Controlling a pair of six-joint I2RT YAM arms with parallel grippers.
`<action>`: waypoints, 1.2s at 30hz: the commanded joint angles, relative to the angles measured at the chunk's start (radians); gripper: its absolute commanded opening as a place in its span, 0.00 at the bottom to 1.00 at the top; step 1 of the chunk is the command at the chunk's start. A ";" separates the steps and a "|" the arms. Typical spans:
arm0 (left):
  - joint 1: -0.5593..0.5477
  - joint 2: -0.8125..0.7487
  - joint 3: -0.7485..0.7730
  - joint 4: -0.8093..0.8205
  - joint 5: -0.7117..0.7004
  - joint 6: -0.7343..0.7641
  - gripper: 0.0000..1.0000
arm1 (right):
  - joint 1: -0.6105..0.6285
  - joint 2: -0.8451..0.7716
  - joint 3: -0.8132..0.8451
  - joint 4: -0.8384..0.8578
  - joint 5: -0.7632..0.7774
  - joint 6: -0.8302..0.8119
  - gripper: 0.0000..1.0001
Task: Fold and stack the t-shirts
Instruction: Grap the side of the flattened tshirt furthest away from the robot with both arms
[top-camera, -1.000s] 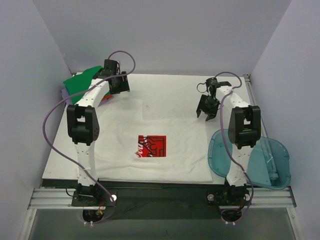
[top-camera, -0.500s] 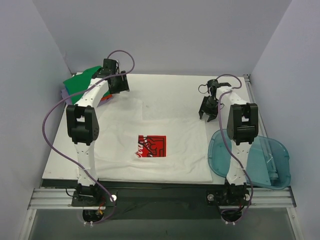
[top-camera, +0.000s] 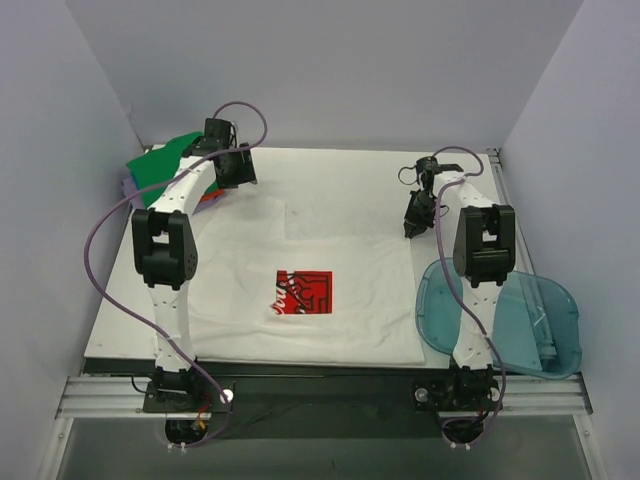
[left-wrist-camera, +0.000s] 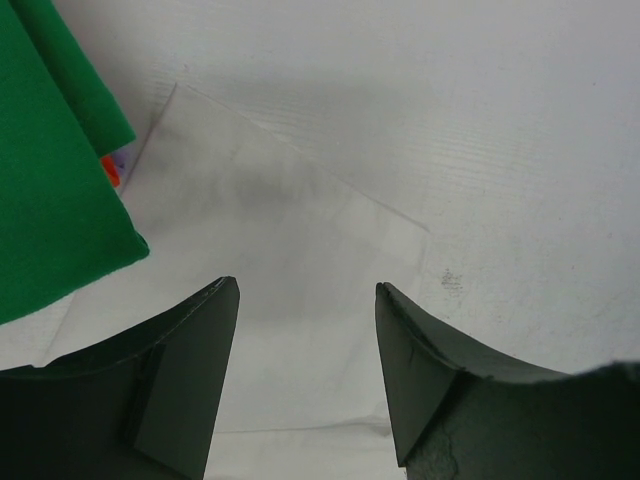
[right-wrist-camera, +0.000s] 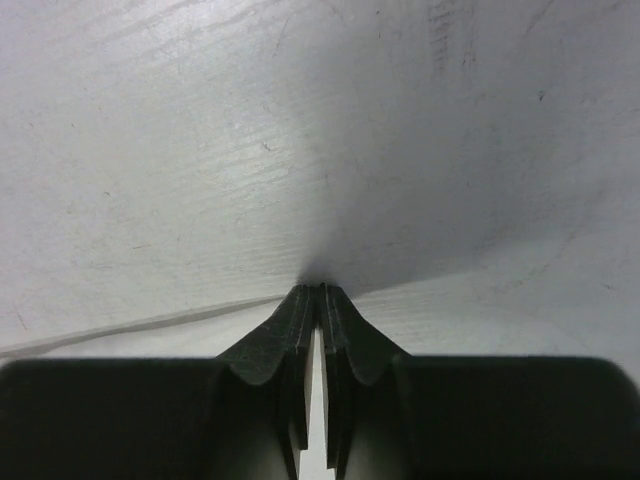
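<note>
The white t-shirt lies spread flat on the table, its red logo facing up. My right gripper is at the shirt's far right edge. In the right wrist view it is shut, with its tips pinching the white cloth where the cloth's edge meets them. My left gripper is open over the shirt's far left sleeve and holds nothing. A folded green shirt tops the stack at the far left. It also shows in the left wrist view, with a red-orange sliver under it.
A translucent blue plastic bin hangs off the table's near right corner beside the right arm. The grey walls close in on the left, the back and the right. The folded stack sits against the left wall.
My right gripper was open above the shirt's far right edge and has now come down and shut on it. My left gripper has hardly moved.
</note>
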 joint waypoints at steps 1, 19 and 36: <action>0.004 0.035 0.061 -0.009 0.008 0.021 0.67 | -0.005 -0.012 -0.056 -0.032 -0.021 -0.008 0.06; 0.004 0.296 0.337 0.045 0.005 0.056 0.67 | -0.092 -0.078 -0.058 -0.118 0.075 -0.001 0.00; -0.005 0.411 0.405 0.256 -0.061 0.042 0.63 | -0.129 -0.043 -0.018 -0.152 0.029 -0.035 0.00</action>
